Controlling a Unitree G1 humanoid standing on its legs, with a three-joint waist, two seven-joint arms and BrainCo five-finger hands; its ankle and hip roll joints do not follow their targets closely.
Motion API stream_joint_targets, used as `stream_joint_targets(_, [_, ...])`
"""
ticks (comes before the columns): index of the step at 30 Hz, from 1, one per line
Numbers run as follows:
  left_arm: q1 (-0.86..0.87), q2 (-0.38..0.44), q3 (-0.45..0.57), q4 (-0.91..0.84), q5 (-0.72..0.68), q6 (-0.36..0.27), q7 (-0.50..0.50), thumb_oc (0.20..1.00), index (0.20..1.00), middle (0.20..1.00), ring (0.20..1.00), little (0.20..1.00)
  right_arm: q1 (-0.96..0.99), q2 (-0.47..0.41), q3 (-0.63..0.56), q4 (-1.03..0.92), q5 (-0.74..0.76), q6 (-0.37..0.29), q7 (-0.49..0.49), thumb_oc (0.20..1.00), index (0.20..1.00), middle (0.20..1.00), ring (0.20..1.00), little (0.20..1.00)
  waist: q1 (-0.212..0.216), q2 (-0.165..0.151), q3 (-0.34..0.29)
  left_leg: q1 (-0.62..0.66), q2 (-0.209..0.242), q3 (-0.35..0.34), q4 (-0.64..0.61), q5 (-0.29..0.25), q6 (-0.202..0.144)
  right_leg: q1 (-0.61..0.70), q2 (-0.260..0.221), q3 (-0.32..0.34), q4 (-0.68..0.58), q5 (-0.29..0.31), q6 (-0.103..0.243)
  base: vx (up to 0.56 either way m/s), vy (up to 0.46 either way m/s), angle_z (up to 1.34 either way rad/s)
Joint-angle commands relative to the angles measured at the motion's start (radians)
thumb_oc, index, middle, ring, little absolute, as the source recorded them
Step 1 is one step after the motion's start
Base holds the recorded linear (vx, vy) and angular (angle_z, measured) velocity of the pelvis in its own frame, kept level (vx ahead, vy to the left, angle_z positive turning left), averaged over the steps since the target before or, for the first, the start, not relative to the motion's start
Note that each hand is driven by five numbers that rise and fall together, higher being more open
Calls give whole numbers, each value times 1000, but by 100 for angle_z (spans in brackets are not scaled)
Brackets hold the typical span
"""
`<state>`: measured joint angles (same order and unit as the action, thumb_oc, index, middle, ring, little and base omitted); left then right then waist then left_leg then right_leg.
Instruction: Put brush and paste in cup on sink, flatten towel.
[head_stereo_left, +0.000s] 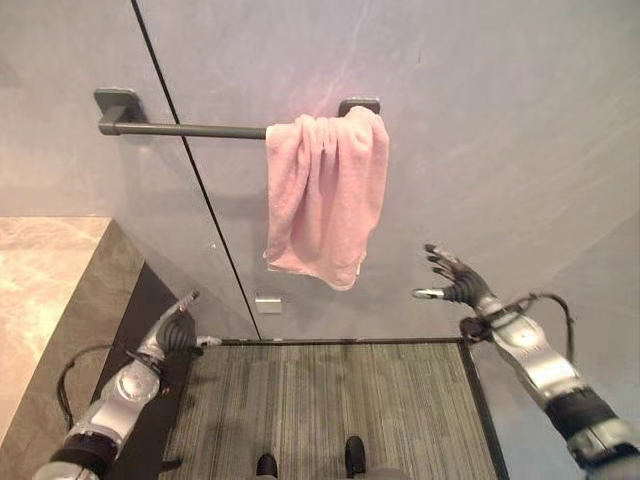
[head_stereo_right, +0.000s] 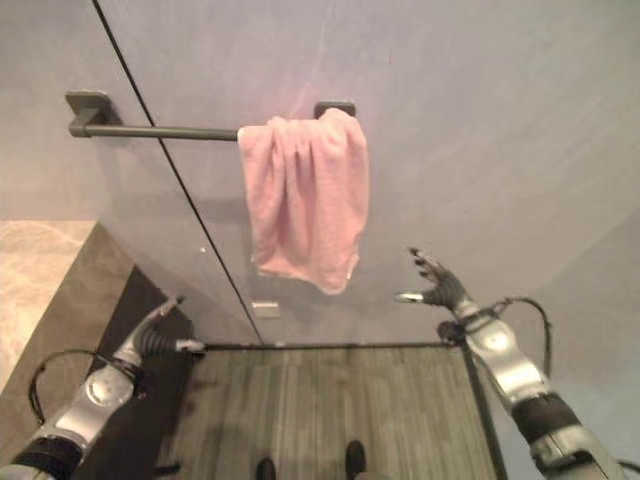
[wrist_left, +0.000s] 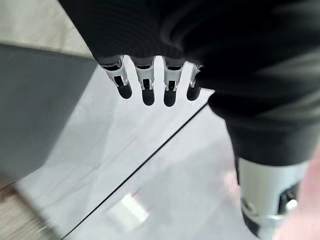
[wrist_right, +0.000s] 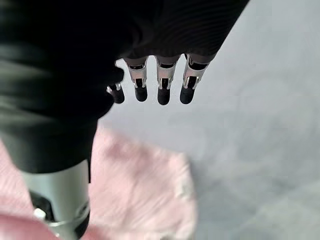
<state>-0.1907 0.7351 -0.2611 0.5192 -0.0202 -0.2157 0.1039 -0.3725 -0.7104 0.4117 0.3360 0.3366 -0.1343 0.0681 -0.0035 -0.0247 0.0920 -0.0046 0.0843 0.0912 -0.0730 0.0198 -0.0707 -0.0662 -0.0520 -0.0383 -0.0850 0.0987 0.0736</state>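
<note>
Pink towel (head_stereo_left: 328, 195) bunched on wall bar (head_stereo_left: 180, 129), up-left of R hand (head_stereo_left: 452, 280), fingers spread, not touching. L hand (head_stereo_left: 178, 325) low, fingers relaxed, empty.

Both arms reach forward and apart. The left hand (head_stereo_left: 176, 330) sits low at the near left, its fingers (wrist_left: 146, 90) straight and spread, holding nothing. The right hand (head_stereo_left: 455, 280) is raised higher at the right, fingers (wrist_right: 162, 90) spread and relaxed, thumb out to the left, empty.
</note>
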Motion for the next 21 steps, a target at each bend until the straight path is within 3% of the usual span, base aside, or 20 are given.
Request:
stream_joint_targets(1, [-153, 75, -34, -9, -123, -57, 25, 1000, 1000, 1000, 1000, 1000, -151, 29, 84, 51, 70, -6, -8, 1000, 1000, 1000, 1000, 1000, 9, -45, -6, -62, -29, 12, 109, -51, 4, -58, -89, 74, 54, -15, 84, -45, 9, -4])
stream_joint_targets(9, [-376, 49, -112, 5, -240, -80, 87, 1000, 1000, 1000, 1000, 1000, -418, 132, 224, 164, 90, 30, -63, 1000, 1000, 1000, 1000, 1000, 1, -37, 18, -133, -27, 45, 106, -31, -4, -145, -92, 123, 23, 36, 88, -35, 3, -12])
stream_joint_targets(17, [-455, 7, -211, -93, -260, -83, 66, 1000, 1000, 1000, 1000, 1000, -494, 198, 266, 222, 136, 45, -75, 1000, 1000, 1000, 1000, 1000, -10, -37, 19, -144, -21, 61, 99, -25, -9, -168, -86, 148, 14, 44, 88, 20, -8, -9])
stream_joint_targets(21, [-486, -62, -258, -79, -265, -70, 65, 1000, 1000, 1000, 1000, 1000, -495, 233, 274, 203, 166, 46, -85, 1000, 1000, 1000, 1000, 1000, -23, -35, 16, -135, -19, 72, 81, -19, -11, -175, -84, 158, 12, 46, 90, 34, -11, -8])
